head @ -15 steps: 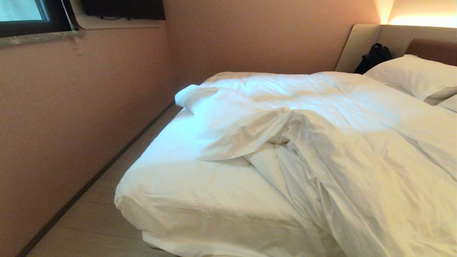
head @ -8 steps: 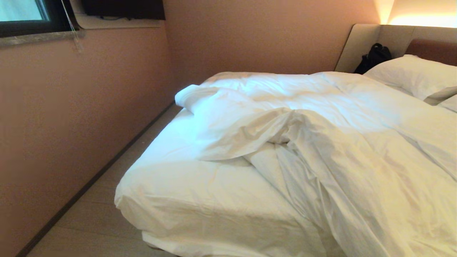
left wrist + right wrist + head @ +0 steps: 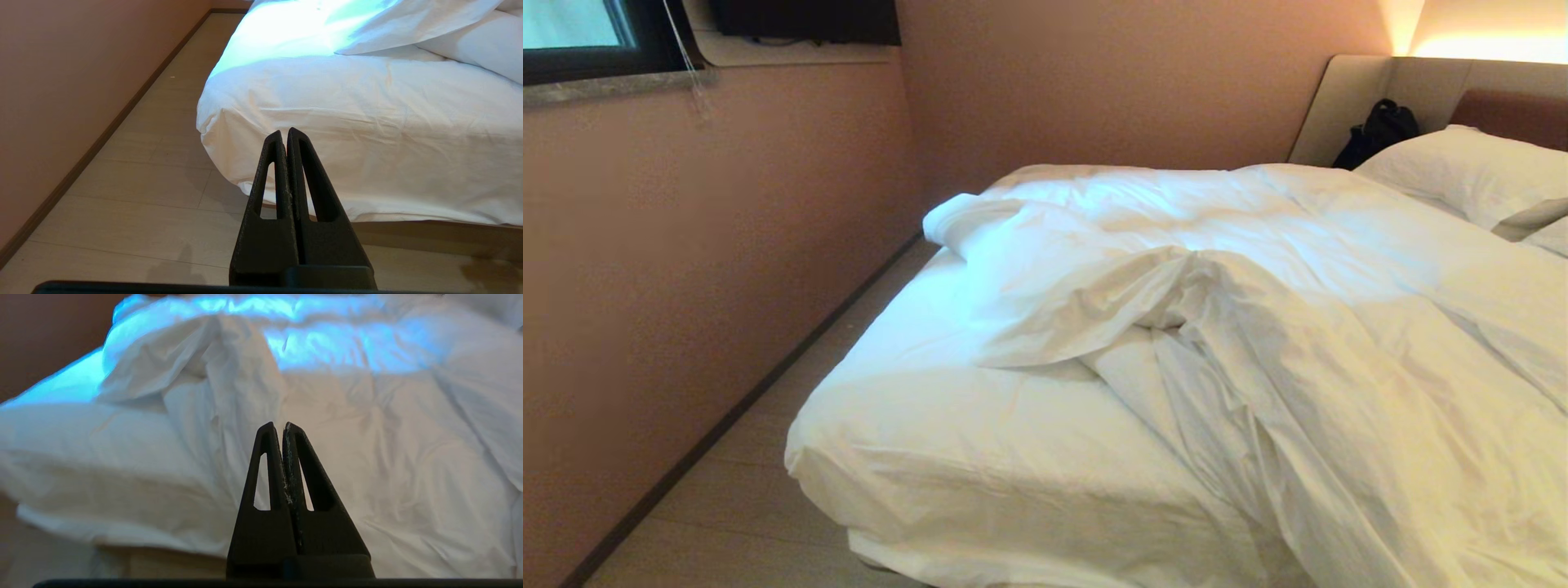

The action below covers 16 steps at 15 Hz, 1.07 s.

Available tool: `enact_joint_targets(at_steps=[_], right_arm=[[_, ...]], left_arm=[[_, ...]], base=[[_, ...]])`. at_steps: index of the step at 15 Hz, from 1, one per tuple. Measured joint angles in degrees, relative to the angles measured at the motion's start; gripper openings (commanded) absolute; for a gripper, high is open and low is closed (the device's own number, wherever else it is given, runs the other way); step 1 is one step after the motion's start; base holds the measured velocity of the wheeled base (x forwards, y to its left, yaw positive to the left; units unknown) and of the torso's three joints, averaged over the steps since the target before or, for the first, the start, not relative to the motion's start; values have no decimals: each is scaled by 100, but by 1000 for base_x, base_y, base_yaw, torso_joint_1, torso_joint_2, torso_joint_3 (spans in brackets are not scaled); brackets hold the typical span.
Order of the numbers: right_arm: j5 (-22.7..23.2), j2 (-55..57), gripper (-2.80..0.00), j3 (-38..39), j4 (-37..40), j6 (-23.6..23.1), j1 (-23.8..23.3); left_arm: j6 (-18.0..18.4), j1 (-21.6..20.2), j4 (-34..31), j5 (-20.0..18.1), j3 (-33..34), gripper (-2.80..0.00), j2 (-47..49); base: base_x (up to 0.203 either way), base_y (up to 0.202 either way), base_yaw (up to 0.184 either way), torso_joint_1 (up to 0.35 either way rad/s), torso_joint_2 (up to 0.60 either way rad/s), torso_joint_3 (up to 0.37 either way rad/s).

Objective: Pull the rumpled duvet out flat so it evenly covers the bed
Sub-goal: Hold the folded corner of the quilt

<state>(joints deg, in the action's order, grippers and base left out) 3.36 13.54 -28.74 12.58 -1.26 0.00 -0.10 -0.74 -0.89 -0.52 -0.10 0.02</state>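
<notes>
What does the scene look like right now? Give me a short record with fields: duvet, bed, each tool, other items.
duvet: rumpled, bunched toward the right and far side, one folded flap lying over the sheet
bed: near-left corner bare, only the fitted sheet showing
left tool: shut, empty, low by the bed's corner above the floor
right tool: shut, empty, facing the duvet, not touching it
pillows: at the headboard, far right
black bag: against the headboard beside the pillows

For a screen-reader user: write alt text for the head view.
A rumpled white duvet lies bunched toward the right of a bed, leaving the near left corner of the sheeted mattress bare. Pillows and a black bag sit by the headboard at far right. No pincer shows.
</notes>
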Motion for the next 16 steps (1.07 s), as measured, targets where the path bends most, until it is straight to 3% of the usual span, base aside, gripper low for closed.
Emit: enact_joint_targets(at_steps=[6, 16], right_arm=[[198, 2110, -280, -385, -38, 89, 11], [64, 5925, -280, -1896, -1572, 116, 167]], left_arm=[[2, 0, 0, 1, 0, -280, 0], [2, 0, 1, 0, 0, -280, 0]], base=[[0, 0, 0, 0, 0, 0], [0, 0, 0, 0, 0, 0]])
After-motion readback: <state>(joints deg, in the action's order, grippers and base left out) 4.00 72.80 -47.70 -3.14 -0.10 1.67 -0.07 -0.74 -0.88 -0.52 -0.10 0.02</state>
